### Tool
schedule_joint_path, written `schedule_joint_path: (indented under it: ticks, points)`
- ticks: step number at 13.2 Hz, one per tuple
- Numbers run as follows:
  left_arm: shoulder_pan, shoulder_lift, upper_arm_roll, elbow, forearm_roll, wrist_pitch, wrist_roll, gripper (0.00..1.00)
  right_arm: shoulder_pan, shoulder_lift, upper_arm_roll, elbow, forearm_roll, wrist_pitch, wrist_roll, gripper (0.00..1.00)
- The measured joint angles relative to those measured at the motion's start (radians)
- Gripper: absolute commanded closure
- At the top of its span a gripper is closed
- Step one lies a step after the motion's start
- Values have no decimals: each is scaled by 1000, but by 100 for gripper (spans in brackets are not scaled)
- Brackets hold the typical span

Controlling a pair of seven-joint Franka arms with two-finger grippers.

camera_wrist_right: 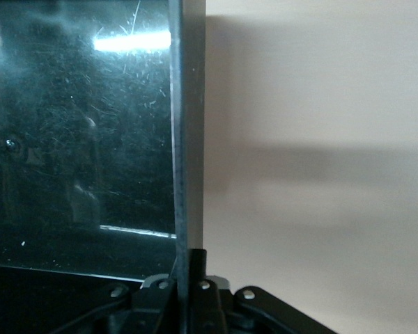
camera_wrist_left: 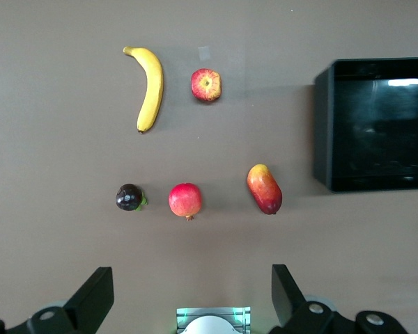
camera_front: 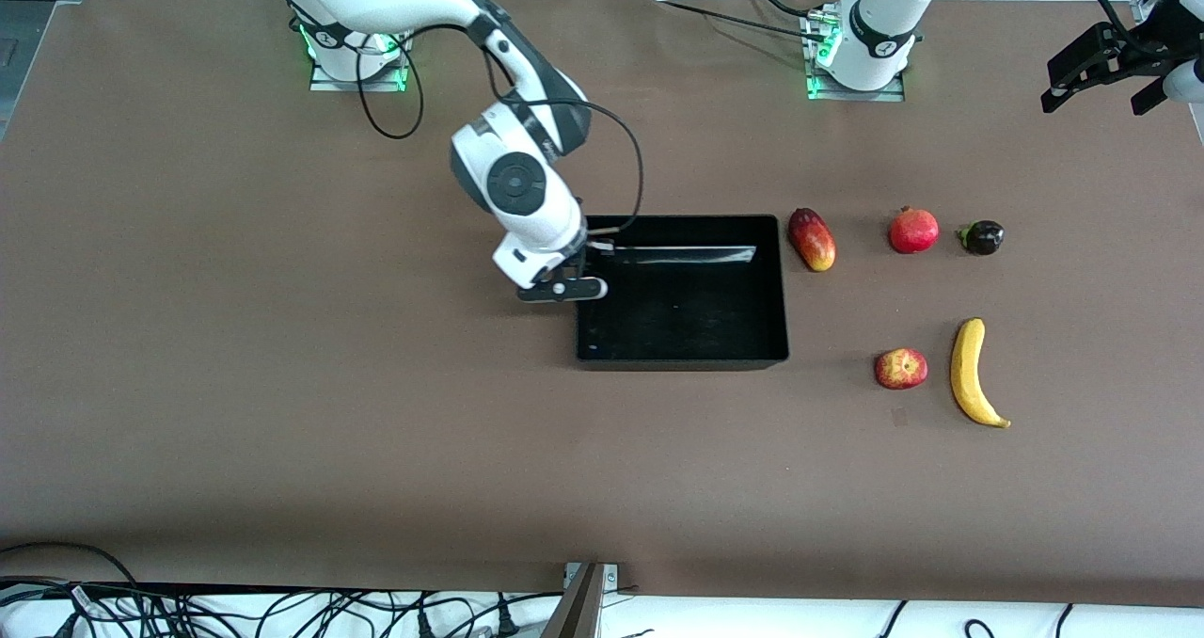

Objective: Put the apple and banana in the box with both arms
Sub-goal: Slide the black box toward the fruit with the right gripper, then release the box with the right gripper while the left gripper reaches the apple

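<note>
The black box (camera_front: 777,290) sits mid-table and is empty. My right gripper (camera_front: 576,277) is shut on the box's wall at the right arm's end; the right wrist view shows both fingers clamped on that thin wall (camera_wrist_right: 188,139) at the gripper (camera_wrist_right: 188,270). The apple (camera_front: 901,369) and the banana (camera_front: 969,372) lie side by side on the table toward the left arm's end, nearer the front camera than the other fruits. My left gripper (camera_front: 1101,90) hangs open and empty, high over the table's left-arm end. Its wrist view shows the gripper (camera_wrist_left: 193,296), the apple (camera_wrist_left: 206,85), the banana (camera_wrist_left: 151,87) and the box (camera_wrist_left: 323,125).
A red-yellow mango (camera_front: 812,239) lies just beside the box. A red pomegranate (camera_front: 913,231) and a small dark purple fruit (camera_front: 982,237) lie in a row with it, farther from the front camera than the apple and banana. Cables hang along the table's front edge.
</note>
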Motion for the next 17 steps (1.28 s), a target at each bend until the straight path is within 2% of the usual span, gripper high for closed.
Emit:
schedule_joint_path:
  ticks: [2, 6, 7, 8, 9, 14, 16, 17]
  points:
    - [0, 0, 0, 0, 0, 0, 0, 0, 22, 52, -10, 45, 0, 27, 14, 100]
    - [0, 0, 0, 0, 0, 0, 0, 0, 55, 85, -33, 58, -7, 47, 50, 100]
    - [0, 0, 0, 0, 0, 0, 0, 0, 60, 94, -35, 58, -7, 58, 54, 89]
    - [0, 0, 0, 0, 0, 0, 0, 0, 61, 96, -37, 61, -8, 63, 56, 51]
    - [0, 0, 0, 0, 0, 0, 0, 0, 61, 98, -37, 62, -8, 71, 57, 1]
    - [0, 0, 0, 0, 0, 0, 0, 0, 61, 93, -49, 88, -8, 84, 57, 0]
    - [0, 6, 0, -3, 0, 0, 0, 0, 62, 46, -97, 109, -9, 41, 57, 0]
    - [0, 17, 1, -6, 0, 6, 0, 0, 60, 1, -138, 119, -9, -29, 56, 0]
